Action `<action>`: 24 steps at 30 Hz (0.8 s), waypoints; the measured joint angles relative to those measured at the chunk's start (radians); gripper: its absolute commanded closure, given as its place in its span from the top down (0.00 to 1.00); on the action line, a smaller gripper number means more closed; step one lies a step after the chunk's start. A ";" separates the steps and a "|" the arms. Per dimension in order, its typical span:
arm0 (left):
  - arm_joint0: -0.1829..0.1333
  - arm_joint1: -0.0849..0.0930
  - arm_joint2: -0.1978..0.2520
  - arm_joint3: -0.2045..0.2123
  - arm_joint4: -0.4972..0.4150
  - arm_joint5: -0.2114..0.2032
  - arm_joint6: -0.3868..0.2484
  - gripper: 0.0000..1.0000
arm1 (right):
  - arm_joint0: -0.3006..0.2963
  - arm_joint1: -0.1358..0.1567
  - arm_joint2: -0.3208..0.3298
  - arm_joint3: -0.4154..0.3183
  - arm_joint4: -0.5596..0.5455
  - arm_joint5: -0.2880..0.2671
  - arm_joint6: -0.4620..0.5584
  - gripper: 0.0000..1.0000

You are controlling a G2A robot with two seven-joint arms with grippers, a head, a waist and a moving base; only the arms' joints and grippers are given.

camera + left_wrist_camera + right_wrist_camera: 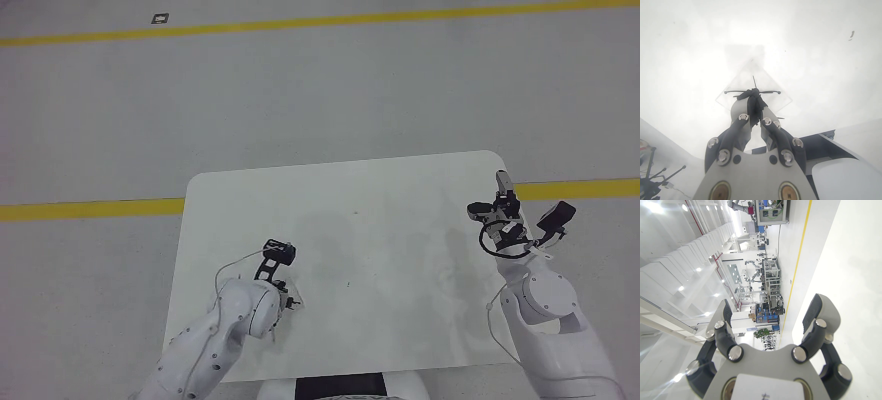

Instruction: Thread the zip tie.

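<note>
Black zip tie (769, 92) seems pinched by left claw (753, 95); right claw (768, 311) spread.

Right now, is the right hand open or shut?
Open. In the right wrist view the right hand has its two pads spread wide apart, with nothing held between them.
</note>
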 measured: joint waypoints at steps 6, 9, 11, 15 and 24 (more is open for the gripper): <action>0.030 0.006 -0.035 -0.037 -0.034 -0.017 0.035 0.00 | 0.000 0.000 0.000 0.000 0.000 0.000 0.000 1.00; 0.050 0.010 -0.059 -0.061 -0.055 -0.026 0.054 0.00 | 0.000 0.000 0.000 0.000 0.000 0.000 0.000 1.00; 0.065 0.013 -0.077 -0.074 -0.066 -0.033 0.063 0.00 | 0.000 0.000 0.000 0.000 0.000 0.000 0.000 1.00; 0.089 0.019 -0.104 -0.100 -0.073 -0.041 0.086 0.00 | 0.000 0.000 0.000 0.000 0.000 0.000 0.000 1.00; 0.152 0.031 -0.169 -0.170 -0.109 -0.070 0.149 0.00 | 0.000 0.000 0.000 0.000 0.000 0.000 0.000 1.00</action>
